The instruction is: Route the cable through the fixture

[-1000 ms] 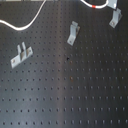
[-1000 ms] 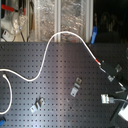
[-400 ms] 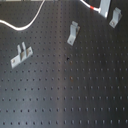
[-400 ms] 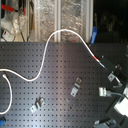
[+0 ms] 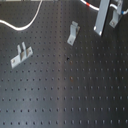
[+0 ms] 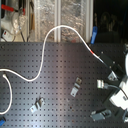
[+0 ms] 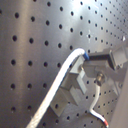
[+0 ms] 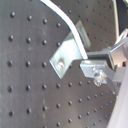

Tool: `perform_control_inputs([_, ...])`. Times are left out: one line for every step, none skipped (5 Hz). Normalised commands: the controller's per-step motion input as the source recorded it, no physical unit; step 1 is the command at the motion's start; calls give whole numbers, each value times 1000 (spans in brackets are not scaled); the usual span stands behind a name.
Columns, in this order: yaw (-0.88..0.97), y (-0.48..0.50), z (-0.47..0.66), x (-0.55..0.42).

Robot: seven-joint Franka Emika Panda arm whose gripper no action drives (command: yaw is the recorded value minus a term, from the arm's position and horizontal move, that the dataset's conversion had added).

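Gripper [image 5: 106, 27] of mine hangs at about one o'clock in the first exterior view, low over the black perforated metal board [image 5: 70, 95]. Whether my jaws are apart or closed I cannot tell; in the first wrist view one dark finger [image 7: 107, 57] meets a blue-tipped end of the long thin white flexible cable [image 7: 60, 82], but the grip itself is hidden.

In the first wrist view the small silver-grey bent sheet-metal fixture [image 7: 75, 89] sits just beside that finger, with the cable crossing in front of it. In the second wrist view the fixture [image 8: 67, 52] is held to the board by a screw, and the cable [image 8: 62, 15] runs up to its upright tab; whether it touches the tab I cannot tell.

In the second exterior view the cable [image 6: 47, 47] arcs from nine o'clock up to twelve and then down to three, and its short red band [image 6: 95, 51] lies near my arm.

In the first exterior view a larger slanted silver bracket [image 5: 73, 34] stands at twelve o'clock from the board's middle, and a wider two-pronged silver bracket [image 5: 21, 54] stands at nine o'clock, well apart from me.
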Motion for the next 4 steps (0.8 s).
perform_control_inputs([0, -194, 297, -291])
perform_control_inputs([129, -206, 44, -420])
perform_control_inputs([120, -237, 120, -574])
perform_control_inputs([177, -199, 137, -385])
